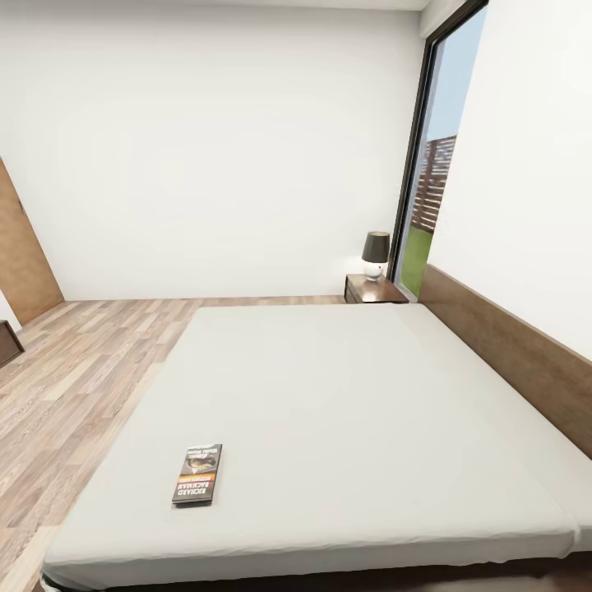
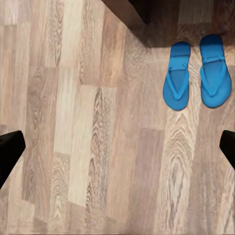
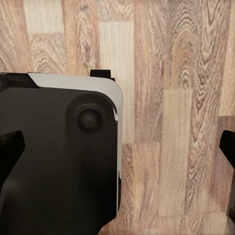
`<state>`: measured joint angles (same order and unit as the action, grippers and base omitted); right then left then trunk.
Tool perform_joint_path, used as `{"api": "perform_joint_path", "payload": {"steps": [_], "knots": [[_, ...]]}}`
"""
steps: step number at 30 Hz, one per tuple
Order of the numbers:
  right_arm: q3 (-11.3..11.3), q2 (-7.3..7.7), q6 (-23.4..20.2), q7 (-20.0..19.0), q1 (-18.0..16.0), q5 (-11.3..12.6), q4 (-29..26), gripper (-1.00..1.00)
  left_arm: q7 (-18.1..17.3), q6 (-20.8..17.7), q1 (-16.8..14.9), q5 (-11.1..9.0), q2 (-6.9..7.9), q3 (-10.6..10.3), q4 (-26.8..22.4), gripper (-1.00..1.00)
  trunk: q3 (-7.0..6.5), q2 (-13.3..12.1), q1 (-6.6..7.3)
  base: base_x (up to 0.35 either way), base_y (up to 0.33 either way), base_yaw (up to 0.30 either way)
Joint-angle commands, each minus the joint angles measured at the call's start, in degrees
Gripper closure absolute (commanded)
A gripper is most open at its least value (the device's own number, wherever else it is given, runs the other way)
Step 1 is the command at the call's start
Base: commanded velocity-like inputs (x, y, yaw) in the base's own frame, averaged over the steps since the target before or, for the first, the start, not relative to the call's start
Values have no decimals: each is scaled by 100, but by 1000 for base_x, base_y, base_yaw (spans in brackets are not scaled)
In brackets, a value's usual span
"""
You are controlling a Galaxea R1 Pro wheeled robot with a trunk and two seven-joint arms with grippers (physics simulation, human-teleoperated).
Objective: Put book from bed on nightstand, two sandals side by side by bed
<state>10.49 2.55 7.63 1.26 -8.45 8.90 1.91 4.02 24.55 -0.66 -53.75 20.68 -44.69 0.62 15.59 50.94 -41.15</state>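
Dark grey with an orange band, the book (image 1: 197, 474) lies flat on the pale mattress of the bed (image 1: 353, 395), close to the near edge and toward the head view's left, well away from the brown headboard (image 1: 510, 353) along the right side. That spot puts it within easy reach from the long side of the bed, which is probably why the robot faces it from here. The nightstand (image 1: 372, 289) stands at the far corner beside the headboard, just next to the tall window (image 1: 427, 189), with a small lamp (image 1: 376, 255) taking up part of its top, so the book will likely need the bare part beside it. In the left wrist view the 2 sandals (image 2: 197, 74) lie on the wood-plank floor (image 2: 98, 147), both bright blue, toes pointing the same way, just beside each other with a narrow gap, close to a dark wooden corner (image 2: 125, 10) that may be the bed frame, though I cannot tell for sure. They look already paired, so that half of the task seems done. The left gripper (image 2: 117, 147) hangs over bare floor, fingertips wide apart and holding nothing. The right gripper (image 3: 117, 152) is equally spread and empty, pointing down over the floor and the robot's own dark base (image 3: 58, 156).
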Motion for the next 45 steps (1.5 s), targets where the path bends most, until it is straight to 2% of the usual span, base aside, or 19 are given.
{"api": "perform_joint_path", "payload": {"steps": [1, 6, 7, 10, 11, 14, 17, 18, 19, 23, 26, 27, 29, 33, 34, 37, 42, 43, 45], "knots": [[49, -2, 37, 2, -8, 57, 20, -100, 32, 12, -3, 14, 7, -78, 5, -100, 7, 5, -1, 0, 0, 0], [49, -12, 37, 32, -2, 63, 20, -100, 275, -6, 296, -938, 902, 171, 7, -100, 7, 5, -1, 0, 0, 0], [49, -12, 37, 32, -2, 63, 20, -100, 275, -6, 296, -938, 902, 171, 7, -100, 7, 5, -1, 0, 0, 0], [49, -15, 37, 45, 3, 67, 20, -100, 564, -34, 407, -1521, 1377, 235, 8, -100, 7, 5, -1, 0, 0, 0], [49, -15, 37, 45, 3, 67, 20, -100, 564, -34, 407, -1521, 1377, 235, 8, -100, 7, 5, -1, 0, 0, 0], [49, -16, 37, 51, 23, 72, 20, -100, 981, -59, 468, -1938, 1789, 272, 8, -100, 7, 5, -1, 0, 0, 0], [49, -17, 37, 55, 43, 78, 20, -100, 1499, -81, 490, -2192, 2172, 308, 8, -100, 7, 5, -1, 0, 0, 0], [49, -17, 37, 55, 51, 79, 20, -100, 1676, -86, 490, -2258, 2291, 325, 9, -100, 7, 5, -1, 0, 0, 0], [49, -17, 37, 55, 51, 79, 20, -100, 1676, -86, 490, -2258, 2291, 325, 9, -100, 7, 5, -1, 0, 0, 0], [49, -24, 37, 57, 68, 83, 20, -100, 2205, -103, 465, -2563, 2760, 422, 7, -100, 7, 5, -1, 0, 0, 0], [49, -28, 37, 58, 74, 85, 20, -100, 2380, -147, 436, -2836, 3125, 480, -1, -100, 7, 5, -1, 0, 0, 0], [49, -28, 37, 58, 74, 85, 20, -100, 2380, -147, 436, -2836, 3125, 480, -1, -100, 7, 5, -1, 0, 0, 0], [49, -31, 37, 58, 76, 85, 20, -100, 2441, -241, 421, -2994, 3332, 502, -28, -100, 7, 5, -1, 0, 0, 0], [49, -35, 37, 58, 79, 86, 20, -100, 2369, -548, 211, -3163, 3712, 524, -402, -100, 7, 5, -1, 0, 0, 0], [49, -35, 37, 58, 79, 86, 20, -100, 2369, -548, 211, -3163, 3712, 524, -402, -100, 7, 5, -1, 0, 0, 0], [49, -38, 37, 58, 79, 86, 20, -100, 2256, -694, -25, -3203, 3896, 530, -713, -100, 7, 5, -1, 0, 0, 0], [49, -36, 37, 58, 80, 86, 20, -100, 2010, -929, -494, -3231, 4311, 537, -1682, -100, 7, 5, -1, 0, 0, 0], [49, -36, 37, 58, 80, 86, 20, -100, 2010, -929, -494, -3231, 4311, 537, -1682, -100, 7, 5, -1, 0, 0, 0], [49, -37, 37, 58, 80, 86, 20, -100, 1961, -1049, -615, -3175, 4451, 538, -2078, -100, 7, 5, -1, 0, 0, 0]]}}
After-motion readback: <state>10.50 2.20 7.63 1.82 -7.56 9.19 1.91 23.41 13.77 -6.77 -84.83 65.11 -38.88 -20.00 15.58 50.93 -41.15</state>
